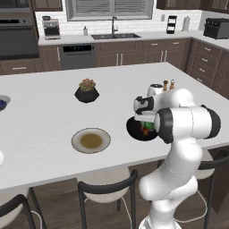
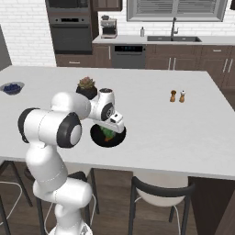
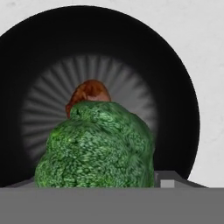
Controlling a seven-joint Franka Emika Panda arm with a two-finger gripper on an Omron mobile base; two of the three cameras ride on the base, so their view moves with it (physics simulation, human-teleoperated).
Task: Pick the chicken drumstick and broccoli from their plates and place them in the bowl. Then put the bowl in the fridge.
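- the gripper (image 2: 110, 133) hangs straight over the bowl (image 3: 175, 74), just right of the middle of the left base view and left of centre in the right base view; it is placed there so that whatever it carries ends up inside the rim, not on the counter (image 1: 44, 89).
- the broccoli (image 3: 98, 146) takes up the lower middle of the hand view, close against the camera and over the bowl's ribbed floor. i judge the jaws are closed on it, though the fingertips are hidden behind the green lump, so whether it is gripped or already let go i cannot tell.
- the chicken drumstick (image 3: 89, 94) lies on the bowl's floor, peeking out just above the broccoli in the hand view, so that half of the loading looks done.
- the tan-centred plate (image 1: 91, 140) sits bare at lower left of centre in the left base view, well apart from the bowl.
- the succulent (image 1: 86, 90) in its black pot stands above that plate in the frame, beyond it on the counter.
- likely next: let the broccoli settle beside the drumstick, then take the bowl to the fridge.
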